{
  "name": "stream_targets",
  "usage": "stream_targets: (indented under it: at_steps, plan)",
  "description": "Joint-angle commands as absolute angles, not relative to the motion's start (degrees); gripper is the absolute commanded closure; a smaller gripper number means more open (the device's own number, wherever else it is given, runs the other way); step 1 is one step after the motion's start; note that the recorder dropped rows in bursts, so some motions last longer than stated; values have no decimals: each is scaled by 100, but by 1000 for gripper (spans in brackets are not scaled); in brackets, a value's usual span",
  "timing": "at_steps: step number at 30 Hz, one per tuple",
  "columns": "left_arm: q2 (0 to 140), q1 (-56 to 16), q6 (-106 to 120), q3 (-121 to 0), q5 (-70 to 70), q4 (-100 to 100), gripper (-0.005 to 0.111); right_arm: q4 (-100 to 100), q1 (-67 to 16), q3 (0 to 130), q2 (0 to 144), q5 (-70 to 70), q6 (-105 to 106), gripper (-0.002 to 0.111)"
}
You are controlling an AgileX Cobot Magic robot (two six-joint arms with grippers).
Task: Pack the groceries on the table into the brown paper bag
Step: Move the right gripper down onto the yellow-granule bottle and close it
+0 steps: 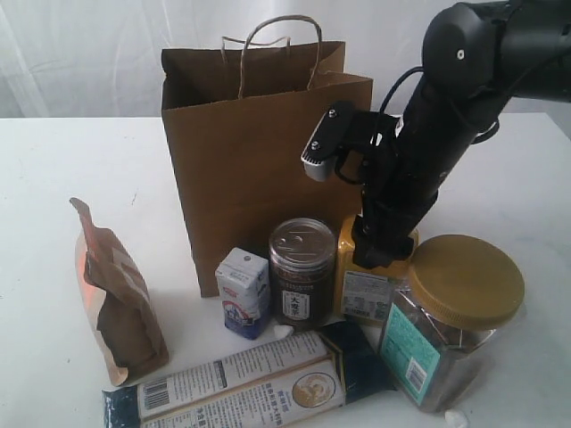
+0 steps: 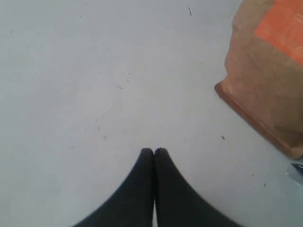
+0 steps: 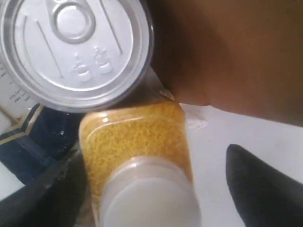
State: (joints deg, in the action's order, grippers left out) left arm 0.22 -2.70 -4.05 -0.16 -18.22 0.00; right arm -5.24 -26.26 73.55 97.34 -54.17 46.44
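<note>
The brown paper bag [image 1: 259,160] stands upright and open at the back of the table [image 1: 53,178]. In front of it stand a small white-blue carton [image 1: 243,290], a dark pull-tab jar [image 1: 302,272], a yellow-grain bottle [image 1: 361,290] and a big gold-lidded jar [image 1: 451,312]. A long blue-white packet [image 1: 250,383] lies at the front, and a brown pouch [image 1: 116,294] stands at the left. My right gripper [image 3: 151,156] is open, its fingers on either side of the bottle's [image 3: 137,137] white cap. My left gripper [image 2: 154,150] is shut and empty over bare table, near the pouch [image 2: 270,75].
The pull-tab jar's silver lid [image 3: 75,47] sits right beside the bottle, with the bag's wall [image 3: 227,47] close behind. The gold-lidded jar stands just to the right of the right arm. A white curtain hangs behind the table.
</note>
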Motion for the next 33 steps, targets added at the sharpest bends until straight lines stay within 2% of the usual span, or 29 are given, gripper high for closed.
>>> stream_targets:
  at_steps: [1,9,12,25,33]
  plan:
    - [0,-313,-410,0,-2013,49,107,-506,-2639,7315,9888,-5428,4630,33]
    - [0,-313,-410,0,-2013,49,107,-596,-2639,7315,10112,-5931,4630,33]
    - [0,-313,-410,0,-2013,49,107,-610,-2639,7315,10149,-6055,4626,37]
    - [0,-313,-410,0,-2013,49,107,-745,-2639,7315,10149,-6006,4616,75]
    - [0,-313,-410,0,-2013,49,107,-762,-2639,7315,10149,-6024,4580,89]
